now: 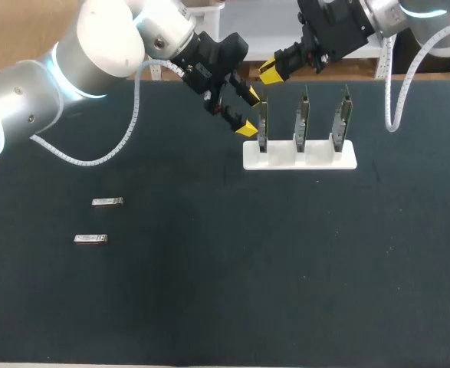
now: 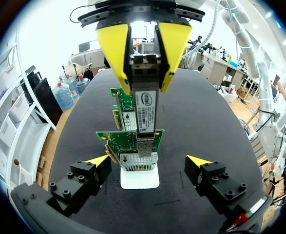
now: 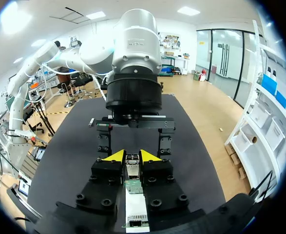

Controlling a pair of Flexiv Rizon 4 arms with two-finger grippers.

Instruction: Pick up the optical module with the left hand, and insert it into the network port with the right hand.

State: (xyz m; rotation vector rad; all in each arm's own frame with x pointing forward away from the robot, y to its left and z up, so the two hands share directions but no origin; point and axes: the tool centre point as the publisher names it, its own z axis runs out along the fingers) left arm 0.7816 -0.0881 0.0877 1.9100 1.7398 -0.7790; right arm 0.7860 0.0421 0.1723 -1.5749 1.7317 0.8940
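Note:
My right gripper (image 1: 270, 73) hangs over the leftmost of three green network cards (image 1: 262, 123) on a white stand (image 1: 316, 157). It is shut on a silver optical module (image 2: 146, 109), which points down at that card's port cage (image 2: 139, 146). How deep the module sits there is unclear. In the right wrist view the module (image 3: 132, 163) shows between the yellow tips of the right gripper (image 3: 133, 156). My left gripper (image 1: 249, 113) is just left of the stand, open and empty, facing that card. In its own view the left gripper (image 2: 149, 160) has its tips either side of the stand's end (image 2: 139, 179).
Two more silver optical modules (image 1: 107, 202) (image 1: 90, 239) lie flat on the dark table at the left. The other two cards (image 1: 302, 119) (image 1: 341, 119) stand upright to the right of the first. My left arm's wrist (image 3: 133, 63) faces the right gripper closely.

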